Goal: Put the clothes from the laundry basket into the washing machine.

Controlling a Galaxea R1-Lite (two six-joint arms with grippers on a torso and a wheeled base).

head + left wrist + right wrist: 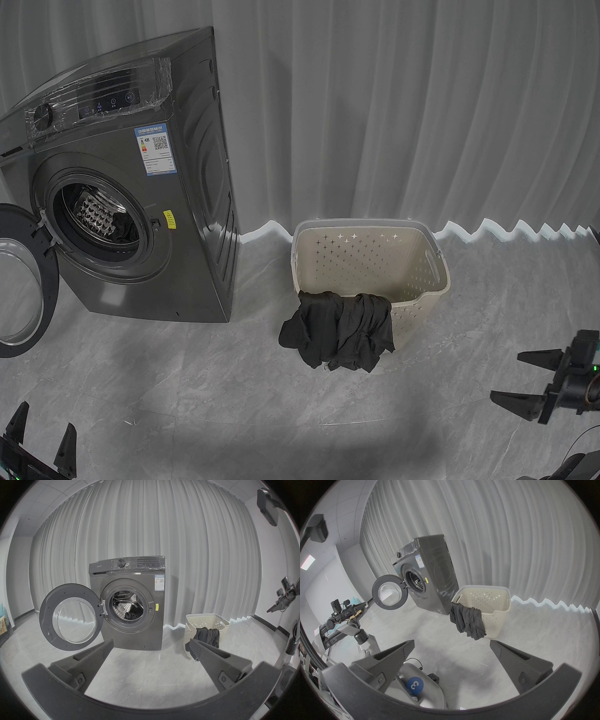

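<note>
Left fingers point(218, 662) and right fingers point(518, 664) both gape; I hold nothing.
Dark clothes point(340, 331) hang over the basket point(362, 222) rim, near the open washer point(194, 250).

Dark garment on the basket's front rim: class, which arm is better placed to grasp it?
Probably right: the open right end effector is nearer the dark garment, on the laundry basket's side; the left end effector sits before the washing machine.

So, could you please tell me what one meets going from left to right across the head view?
The open door → washing machine → laundry basket with dark clothes draped over its front rim → right end effector.
</note>
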